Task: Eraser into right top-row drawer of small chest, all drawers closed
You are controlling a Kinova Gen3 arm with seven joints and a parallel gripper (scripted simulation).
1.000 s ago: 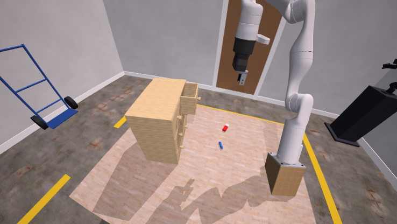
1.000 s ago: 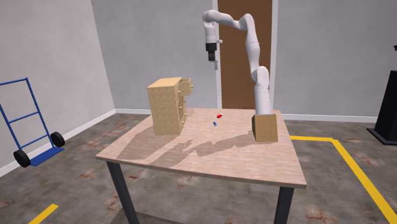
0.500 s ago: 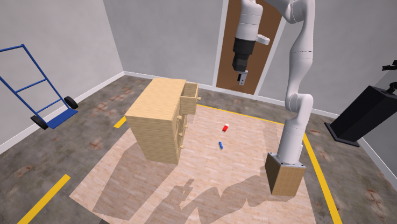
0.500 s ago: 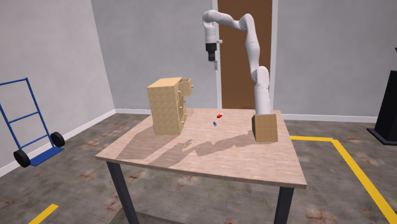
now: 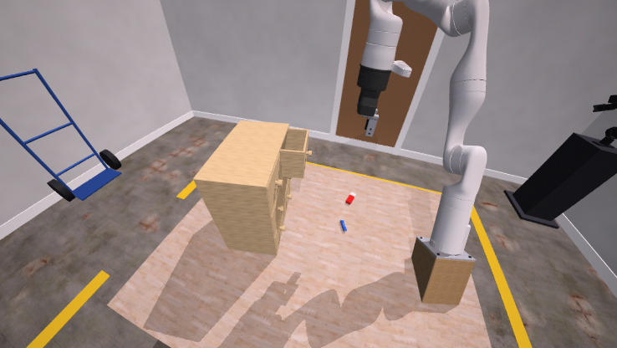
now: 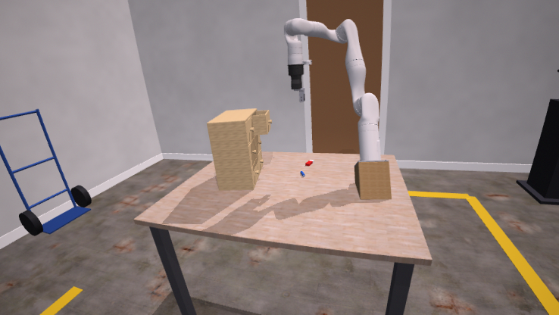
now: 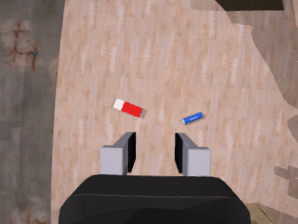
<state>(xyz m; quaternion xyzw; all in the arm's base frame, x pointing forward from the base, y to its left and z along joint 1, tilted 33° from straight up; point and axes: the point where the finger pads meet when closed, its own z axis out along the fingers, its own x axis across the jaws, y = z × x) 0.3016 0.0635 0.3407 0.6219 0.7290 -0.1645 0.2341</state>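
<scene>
The small wooden chest (image 5: 239, 150) (image 6: 232, 156) stands upright on the table (image 5: 371, 268) (image 6: 332, 230), its fronts toward the robot base. Its right top-row drawer (image 5: 293, 164) (image 6: 260, 124) is pulled well out and looks about level; the part of its inside that shows looks empty. The other drawers look pushed in, though their fronts are seen at a steep angle. The red eraser with a white end (image 5: 350, 198) (image 6: 309, 163) (image 7: 131, 109) lies flat on the table. My gripper (image 5: 369, 130) (image 6: 301, 98) (image 7: 155, 146) is partly open, empty, pointing down, high above the table and higher than the chest.
A small blue cylinder (image 5: 343, 225) (image 6: 302, 173) (image 7: 193, 118) lies near the eraser, on the side toward the top and exterior views. The robot base block (image 5: 446, 280) (image 6: 373, 182) stands at the table's right part. The open drawer sticks out from the chest's far upper corner.
</scene>
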